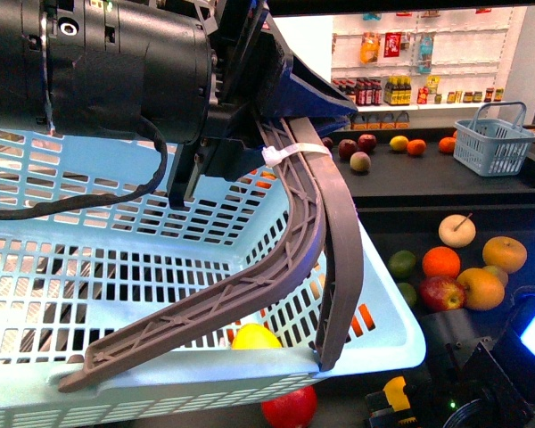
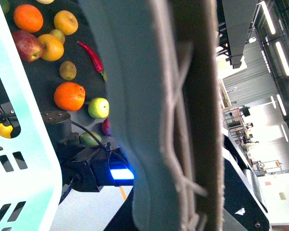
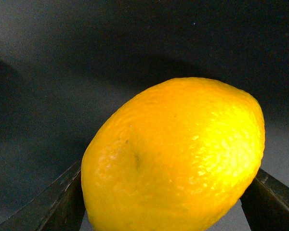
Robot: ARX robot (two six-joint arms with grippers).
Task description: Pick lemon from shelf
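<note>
The lemon (image 3: pixel 176 156) fills the right wrist view, bright yellow and oval, with dark grey surface behind it. My right gripper (image 3: pixel 164 209) is shut on it, one dark finger (image 3: pixel 58 202) on each side. In the front view the right arm (image 1: pixel 517 357) sits at the lower right, its fingers around the lemon. A yellow fruit (image 1: pixel 256 337) shows at the basket's near wall; it is not the same lemon. My left gripper (image 1: pixel 281 94) is shut on the brown-grey basket handle (image 1: pixel 294 232) (image 2: pixel 183 120). The black shelf (image 1: pixel 401 223) lies ahead on the right.
The light-blue slatted basket (image 1: pixel 89 267) fills the lower left. Oranges (image 1: pixel 441 261), apples (image 1: pixel 442 292) and green fruit (image 1: pixel 402 263) lie on the lower tray. A small blue basket (image 1: pixel 494 143) stands on the upper tier. A red apple (image 1: pixel 290 406) sits below the basket.
</note>
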